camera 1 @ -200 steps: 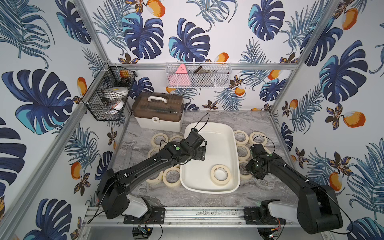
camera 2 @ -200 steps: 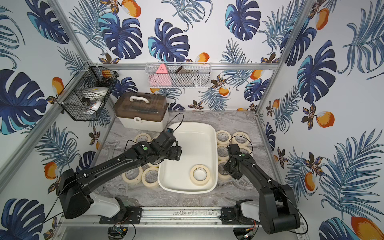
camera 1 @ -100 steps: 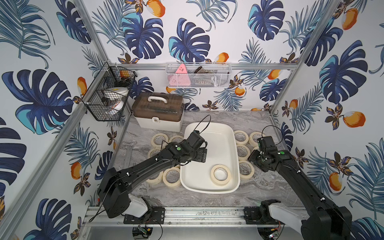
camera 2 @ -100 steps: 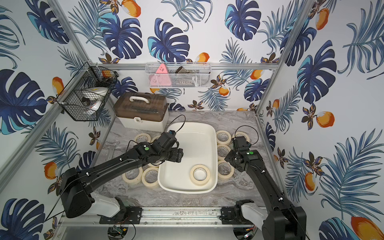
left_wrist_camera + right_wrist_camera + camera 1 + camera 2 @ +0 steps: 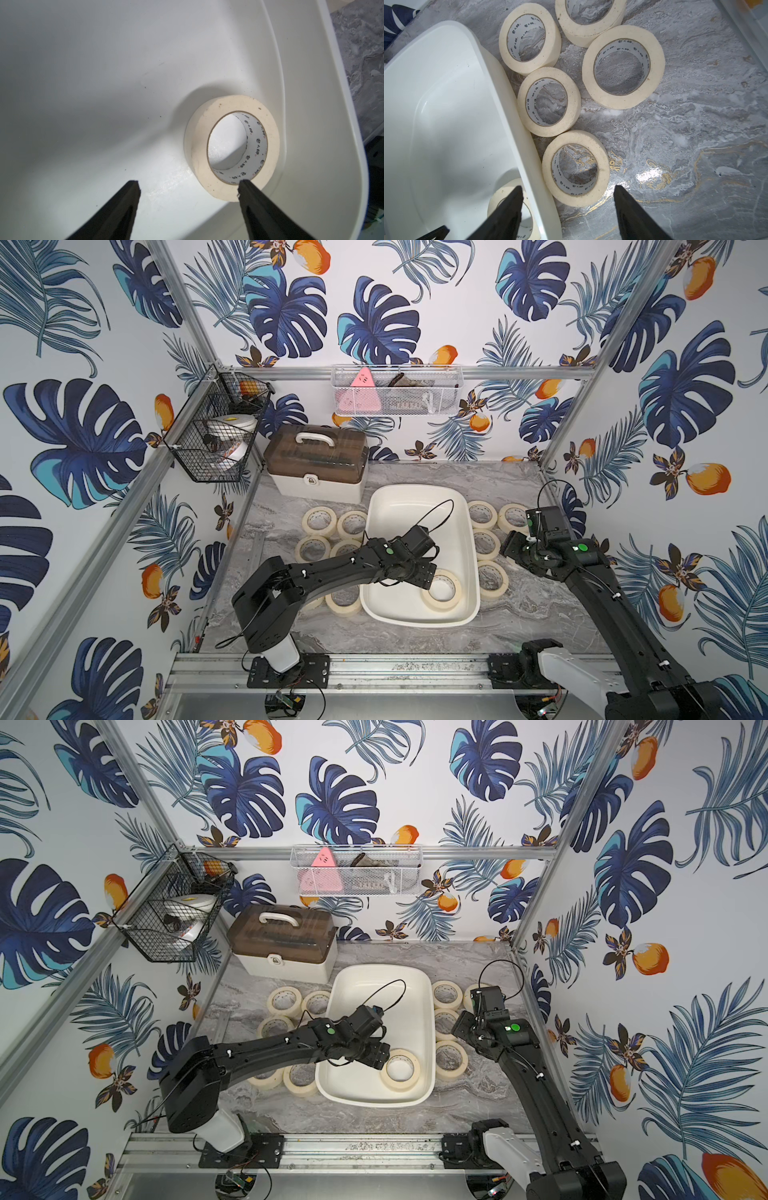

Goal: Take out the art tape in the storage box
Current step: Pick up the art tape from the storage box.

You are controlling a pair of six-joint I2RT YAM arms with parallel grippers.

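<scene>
- One roll (image 5: 441,605) is left in the box (image 5: 415,492) in both top views. It lies flat on the floor in the near corner on the right arm's side. Loose rolls (image 5: 493,594) lie flat on the table (image 5: 415,635) along both long sides of the box, just outside its rim.
- In the same views the left gripper (image 5: 420,574) hangs inside the box, just beside the roll. The right gripper (image 5: 510,546) is outside the box, over the loose rolls.
- In the left wrist view the left gripper (image 5: 188,185) stands wide open and empty. One fingertip (image 5: 249,191) overlaps the roll's near edge; I cannot tell whether it touches. The roll sits close to the box's curved wall, with little room on that side.
- In the right wrist view the right gripper (image 5: 568,189) is also open and empty, above the box rim (image 5: 508,104) and one loose roll.
- As for handling, the roll looks light and stiff — wound paper on a card core, not fragile. Its matte face should give the fingers good hold, but the smooth box floor may let it slide if nudged.
- The best hold is probably across the ring's wall — one finger down the hole, the other on the outer side that faces the middle of the box.
</scene>
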